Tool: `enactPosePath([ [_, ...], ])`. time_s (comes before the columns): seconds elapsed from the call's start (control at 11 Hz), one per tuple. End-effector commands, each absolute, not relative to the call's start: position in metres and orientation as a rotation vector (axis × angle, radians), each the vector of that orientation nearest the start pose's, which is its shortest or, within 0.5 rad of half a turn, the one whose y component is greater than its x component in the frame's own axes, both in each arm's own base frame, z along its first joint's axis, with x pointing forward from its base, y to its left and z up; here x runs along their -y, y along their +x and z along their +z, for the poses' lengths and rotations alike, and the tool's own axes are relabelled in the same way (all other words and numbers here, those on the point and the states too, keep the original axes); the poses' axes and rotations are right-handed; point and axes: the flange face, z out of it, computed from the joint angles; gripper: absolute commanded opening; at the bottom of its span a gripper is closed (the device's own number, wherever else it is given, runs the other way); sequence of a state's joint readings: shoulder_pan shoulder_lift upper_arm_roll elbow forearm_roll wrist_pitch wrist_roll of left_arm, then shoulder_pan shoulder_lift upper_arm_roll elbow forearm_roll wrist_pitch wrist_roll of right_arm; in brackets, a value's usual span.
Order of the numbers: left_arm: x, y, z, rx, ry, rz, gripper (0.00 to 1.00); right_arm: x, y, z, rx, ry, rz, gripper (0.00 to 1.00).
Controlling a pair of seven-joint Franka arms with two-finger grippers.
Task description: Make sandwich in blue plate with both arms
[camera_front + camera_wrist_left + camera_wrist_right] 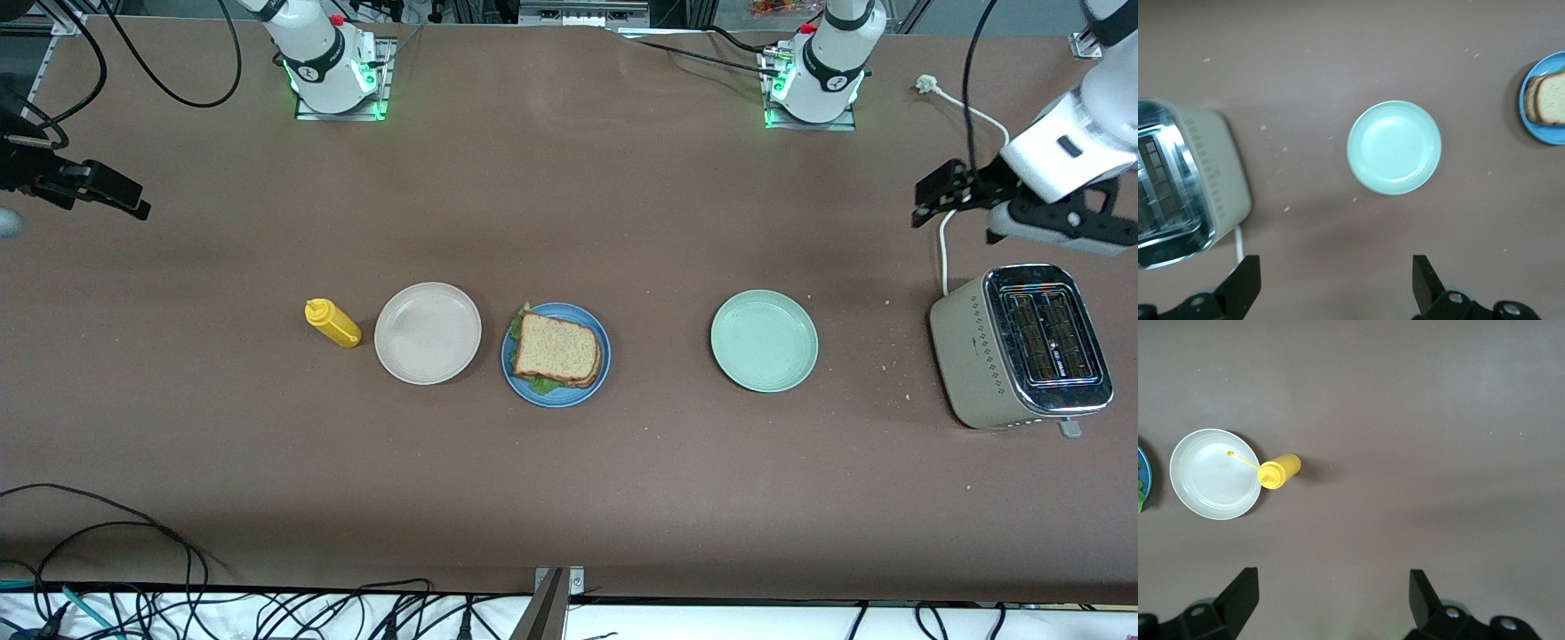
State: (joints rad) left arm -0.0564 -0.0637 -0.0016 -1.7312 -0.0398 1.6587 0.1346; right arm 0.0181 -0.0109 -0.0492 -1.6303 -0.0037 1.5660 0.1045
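Observation:
The sandwich (557, 349) lies on the blue plate (560, 400) in the middle of the table: brown grainy bread on top, green lettuce sticking out at its edges. In the left wrist view the sandwich (1548, 100) and the blue plate (1538, 130) show at the frame's edge. My left gripper (929, 196) hangs open and empty over the table by the toaster, its fingers wide apart (1336, 283). My right gripper (129, 197) hangs open and empty over the right arm's end of the table (1333, 600). Both are well away from the plate.
A beige plate (428, 332) and a yellow squeeze bottle (332, 323) standing upright sit beside the blue plate toward the right arm's end. A mint-green plate (764, 340) and a toaster (1022, 347) with its white cord (944, 253) sit toward the left arm's end.

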Motion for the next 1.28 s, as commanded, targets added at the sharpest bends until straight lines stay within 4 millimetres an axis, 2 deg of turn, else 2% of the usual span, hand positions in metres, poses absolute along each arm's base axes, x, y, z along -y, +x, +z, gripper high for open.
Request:
enactPosePath([
  [0.0,0.023,0.530,0.623,-0.314,-3.047,0.055,1.00,0.018,0.547,0.608,-0.200,-3.145,0.087,1.00],
  [0.27,0.023,0.525,0.646,-0.302,-3.003,0.083,1.00,0.016,0.547,0.609,-0.215,-3.147,0.084,1.00],
  [0.46,0.024,0.533,0.659,-0.292,-2.995,0.094,1.00,0.019,0.547,0.610,-0.235,-3.150,0.084,1.00],
  [0.64,0.010,0.538,0.668,-0.167,-3.032,0.062,1.00,0.019,0.547,0.609,-0.220,-3.154,0.086,1.00],
  [1.0,0.000,0.536,0.667,-0.098,-3.148,0.077,1.00,0.017,0.547,0.609,-0.218,-3.153,0.086,1.00],
  [1.19,0.003,0.536,0.666,-0.080,-3.171,0.079,1.00,0.019,0.548,0.608,-0.218,-3.150,0.089,1.00],
])
